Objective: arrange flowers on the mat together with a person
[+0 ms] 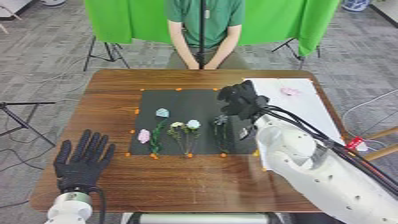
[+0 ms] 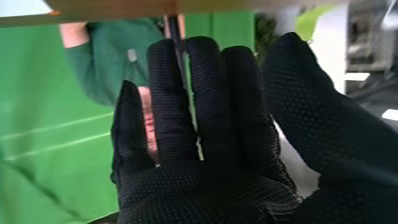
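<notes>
My right hand (image 1: 240, 99) is over the far right part of the dark mat (image 1: 178, 100), beside the white sheet. In the right wrist view this hand (image 2: 209, 187) has straight fingers and holds nothing. On the mat lie a pink flower (image 1: 144, 135), a light blue flower (image 1: 162, 113) with a leafy green stem, a yellowish flower (image 1: 177, 124), a white flower (image 1: 194, 124) and a dark bluish flower (image 1: 221, 120). Another pink flower (image 1: 290, 91) rests on the white sheet, right of my right hand. My left hand (image 1: 80, 165) is open at the table's left side, left of the mat.
The white sheet (image 1: 311, 112) covers the right side of the wooden table (image 1: 178, 185), and my right arm crosses its near part. Small orange pieces (image 1: 179, 89) line the mat's edges. A tripod (image 1: 31, 122) stands on the floor at the left.
</notes>
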Controlling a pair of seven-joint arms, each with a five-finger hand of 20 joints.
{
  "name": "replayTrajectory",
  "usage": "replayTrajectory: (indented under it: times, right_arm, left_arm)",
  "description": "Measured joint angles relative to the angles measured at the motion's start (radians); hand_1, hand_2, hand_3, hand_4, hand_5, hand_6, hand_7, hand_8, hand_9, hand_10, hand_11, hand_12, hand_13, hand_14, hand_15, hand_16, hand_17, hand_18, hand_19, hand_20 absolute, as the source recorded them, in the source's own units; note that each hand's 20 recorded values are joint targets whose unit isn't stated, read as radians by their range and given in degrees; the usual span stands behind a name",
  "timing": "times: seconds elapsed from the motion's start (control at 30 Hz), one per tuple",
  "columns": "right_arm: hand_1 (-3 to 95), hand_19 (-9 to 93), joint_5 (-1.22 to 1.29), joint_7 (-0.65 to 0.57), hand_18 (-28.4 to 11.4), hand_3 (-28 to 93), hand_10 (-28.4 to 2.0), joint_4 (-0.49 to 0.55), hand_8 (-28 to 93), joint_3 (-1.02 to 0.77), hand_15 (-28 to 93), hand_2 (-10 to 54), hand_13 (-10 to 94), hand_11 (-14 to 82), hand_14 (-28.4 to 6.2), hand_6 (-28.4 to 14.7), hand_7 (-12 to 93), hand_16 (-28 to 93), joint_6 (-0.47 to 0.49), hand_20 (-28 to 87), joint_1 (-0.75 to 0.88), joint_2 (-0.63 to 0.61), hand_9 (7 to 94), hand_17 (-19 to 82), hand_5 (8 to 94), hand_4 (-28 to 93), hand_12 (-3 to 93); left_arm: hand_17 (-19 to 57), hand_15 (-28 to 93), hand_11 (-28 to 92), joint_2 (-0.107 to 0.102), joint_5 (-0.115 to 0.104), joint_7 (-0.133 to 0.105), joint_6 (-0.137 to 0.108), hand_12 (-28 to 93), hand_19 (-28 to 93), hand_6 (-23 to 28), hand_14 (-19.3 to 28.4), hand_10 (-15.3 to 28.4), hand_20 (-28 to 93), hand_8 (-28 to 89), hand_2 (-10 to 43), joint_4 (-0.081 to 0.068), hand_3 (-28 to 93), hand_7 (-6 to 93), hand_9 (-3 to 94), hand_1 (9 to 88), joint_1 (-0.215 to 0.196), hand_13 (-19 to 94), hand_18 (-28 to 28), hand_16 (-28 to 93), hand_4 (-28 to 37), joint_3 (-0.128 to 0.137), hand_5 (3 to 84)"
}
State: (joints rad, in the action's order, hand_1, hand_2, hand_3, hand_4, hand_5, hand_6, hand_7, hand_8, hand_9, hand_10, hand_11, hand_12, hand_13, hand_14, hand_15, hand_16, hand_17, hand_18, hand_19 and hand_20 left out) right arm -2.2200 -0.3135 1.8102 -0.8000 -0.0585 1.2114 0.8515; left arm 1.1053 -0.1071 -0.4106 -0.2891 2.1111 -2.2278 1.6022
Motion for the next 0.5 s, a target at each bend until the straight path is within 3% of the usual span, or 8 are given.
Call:
replayTrajectory:
  times: [0.27, 0.33, 0.37, 0.5]
  right_arm:
    - [40.8, 50, 0.251, -0.105, -19.6, 79, -12.1, 0.152, -16, -0.245, 23, -0.7, 51, 16.1, -13.5, -1.1, 24, 16, -0.095, 8, 0.153, -0.001, 60.7, 12, 55.8, -28, 14.2]
    - [39.1, 48, 0.345, -0.136, -19.0, 79, -12.1, 0.201, -16, -0.314, 21, 1.6, 50, 14.2, -14.2, -1.2, 23, 16, -0.150, 8, 0.200, 0.000, 59.3, 12, 55.8, -28, 13.7]
    - [34.4, 46, 0.447, -0.145, -18.6, 79, -12.8, 0.247, -16, -0.399, 18, 5.8, 45, 12.8, -15.5, -1.8, 22, 15, -0.182, 7, 0.254, 0.007, 56.7, 11, 55.7, -28, 13.2]
    - [28.8, 43, 0.648, -0.088, -18.9, 78, -13.3, 0.301, -14, -0.596, 13, 9.3, 39, 9.4, -17.6, -3.3, 18, 16, -0.158, 7, 0.367, 0.043, 49.7, 9, 52.1, -28, 11.9]
  left_arm:
    - [-7.5, 27, 22, 0.003, 0.010, 0.001, 0.005, 5, 41, 7.7, 14.3, 13.8, 10, -12, 14.3, -0.002, 75, 15.2, 37.6, 23.1, -0.001, 28, 16.2, -9, -28.3, 0.002, 42.2]
    - [-7.5, 27, 22, 0.004, 0.023, 0.002, 0.007, 5, 41, 7.6, 14.2, 13.8, 10, -12, 14.2, -0.003, 75, 15.1, 37.1, 23.0, -0.002, 28, 16.2, -9, -28.3, 0.003, 41.6]
    - [-7.6, 27, 22, 0.004, 0.044, 0.003, 0.008, 5, 41, 7.6, 14.2, 13.8, 10, -12, 14.1, -0.005, 75, 15.0, 36.9, 22.9, -0.003, 28, 16.2, -9, -28.3, 0.007, 41.4]
    - [-7.5, 27, 22, 0.004, 0.073, 0.003, 0.013, 5, 40, 7.6, 14.2, 13.7, 10, -12, 13.9, -0.007, 76, 15.0, 36.9, 23.0, -0.009, 28, 16.2, -9, -28.3, 0.023, 41.4]
